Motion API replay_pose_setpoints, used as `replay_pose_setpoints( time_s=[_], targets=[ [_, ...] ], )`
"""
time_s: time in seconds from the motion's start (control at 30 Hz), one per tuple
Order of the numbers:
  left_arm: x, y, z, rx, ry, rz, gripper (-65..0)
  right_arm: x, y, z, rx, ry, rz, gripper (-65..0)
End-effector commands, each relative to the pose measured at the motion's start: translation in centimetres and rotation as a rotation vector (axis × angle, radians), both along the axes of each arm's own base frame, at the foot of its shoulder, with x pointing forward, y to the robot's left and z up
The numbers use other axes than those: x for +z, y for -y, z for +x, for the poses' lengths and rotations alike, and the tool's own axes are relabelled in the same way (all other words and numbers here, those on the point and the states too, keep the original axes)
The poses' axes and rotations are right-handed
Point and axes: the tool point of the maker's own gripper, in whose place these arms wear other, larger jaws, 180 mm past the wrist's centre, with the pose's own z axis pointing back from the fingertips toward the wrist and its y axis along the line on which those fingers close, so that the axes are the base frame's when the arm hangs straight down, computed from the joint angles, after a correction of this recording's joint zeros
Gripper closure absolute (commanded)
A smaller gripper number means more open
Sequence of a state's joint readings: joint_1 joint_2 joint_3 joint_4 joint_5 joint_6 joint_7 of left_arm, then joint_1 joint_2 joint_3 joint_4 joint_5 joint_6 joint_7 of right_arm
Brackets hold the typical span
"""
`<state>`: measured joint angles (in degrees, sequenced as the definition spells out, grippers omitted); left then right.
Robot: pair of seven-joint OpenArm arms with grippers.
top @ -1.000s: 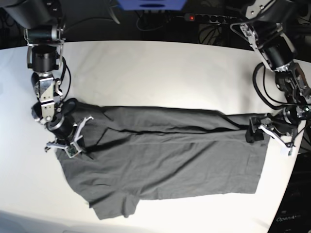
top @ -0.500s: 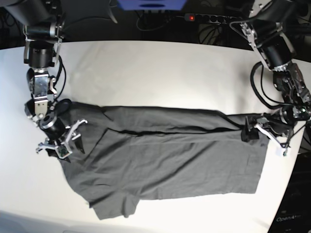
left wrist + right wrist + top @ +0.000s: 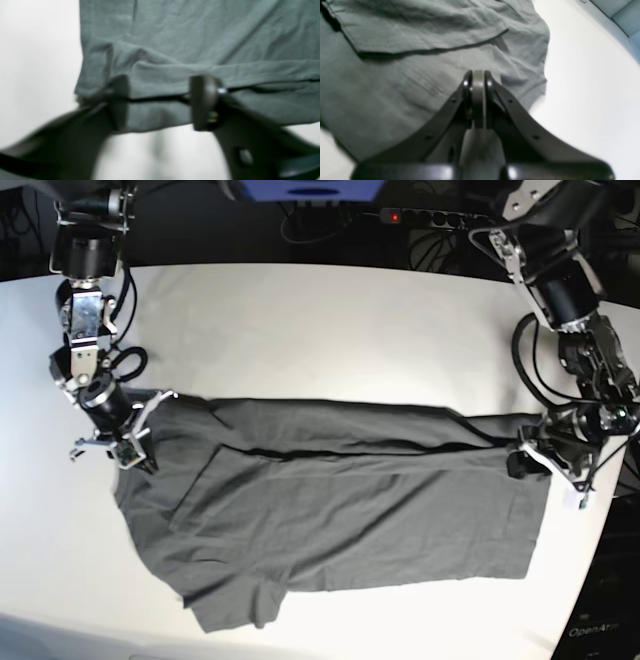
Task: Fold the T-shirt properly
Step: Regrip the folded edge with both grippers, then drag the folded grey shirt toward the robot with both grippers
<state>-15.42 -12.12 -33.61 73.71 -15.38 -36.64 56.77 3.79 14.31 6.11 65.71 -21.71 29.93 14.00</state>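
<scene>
Dark grey T-shirt (image 3: 340,510), half-folded lengthwise, creased, on white table (image 3: 330,330)

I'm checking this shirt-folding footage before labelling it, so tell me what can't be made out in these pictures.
- Left wrist view: motion blur softens the left claw; whether its fingers pinch the plain dark grey short-sleeved T-shirt's folded edge is unclear.
- Right wrist view: the shut right claw covers the cloth beneath, so any pinched fabric is hidden.
- Base view: both claws are too small to judge.
- Base view: the white table is cut off by the frame.
</scene>
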Motion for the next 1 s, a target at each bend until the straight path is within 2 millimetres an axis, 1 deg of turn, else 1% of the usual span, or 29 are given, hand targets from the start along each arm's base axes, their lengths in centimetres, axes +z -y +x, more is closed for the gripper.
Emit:
replay_pose_setpoints(
  time_s=[0.0, 0.07, 0.13, 0.23, 0.3, 0.4, 0.47, 0.53, 0.6, 0.67, 0.7, 0.77, 0.83, 0.97],
  targets=[
    [1.9, -0.4, 1.3, 0.007, 0.062, 0.003, -21.1, 1.3, 0.7, 0.6, -0.007, 0.045, 0.001, -0.9],
    [2.1, -0.5, 1.5, 0.012, 0.067, 0.002, -9.5, 1.2, 0.6, 0.6, -0.008, 0.041, 0.005, -0.9],
    [2.2, -0.6, 1.6, 0.014, 0.067, 0.004, -1.0, 1.3, 0.9, 0.5, -0.02, 0.044, 0.008, -0.9],
    [2.5, -1.0, 1.7, 0.019, 0.07, 0.019, -2.8, 1.4, 1.2, 0.4, -0.065, 0.06, 0.05, -0.9],
    [2.2, -1.7, 1.7, 0.043, 0.048, 0.049, -2.8, 1.4, 2.0, 0.1, -0.109, 0.065, 0.07, -0.9],
    [1.4, -2.7, 1.2, 0.07, -0.002, 0.113, -2.8, 1.2, 1.9, 0.0, -0.116, 0.056, 0.091, -1.0],
    [1.4, -2.5, 1.5, 0.045, -0.019, 0.162, -2.8, 1.1, 1.8, 0.0, -0.115, 0.052, 0.092, -1.2],
    [1.2, -1.7, 1.8, 0.002, -0.04, 0.221, -2.8, 1.0, 1.8, 0.0, -0.117, 0.046, 0.094, -1.2],
    [0.9, -1.0, 2.1, -0.038, -0.044, 0.274, -2.8, 0.3, 1.6, -0.1, -0.127, 0.012, 0.092, -1.0],
    [0.6, -0.7, 2.2, -0.065, -0.056, 0.327, -2.8, -0.3, 2.0, -0.2, -0.147, -0.028, 0.079, -0.9],
    [0.5, -0.4, 2.3, -0.077, -0.058, 0.345, -2.8, -0.1, 2.0, 0.1, -0.154, -0.032, 0.086, -0.9],
    [0.2, 0.4, 2.4, -0.097, -0.065, 0.356, -2.8, -0.3, 1.5, 0.2, -0.131, -0.07, 0.112, -0.9],
    [0.2, 0.5, 2.4, -0.103, -0.065, 0.357, -2.8, -0.5, 0.9, 0.3, -0.105, -0.122, 0.113, -0.9],
    [0.0, 0.0, 2.2, -0.099, -0.075, 0.362, -2.8, -0.8, 1.5, 0.9, -0.121, -0.195, 0.069, -0.9]
  ],
)
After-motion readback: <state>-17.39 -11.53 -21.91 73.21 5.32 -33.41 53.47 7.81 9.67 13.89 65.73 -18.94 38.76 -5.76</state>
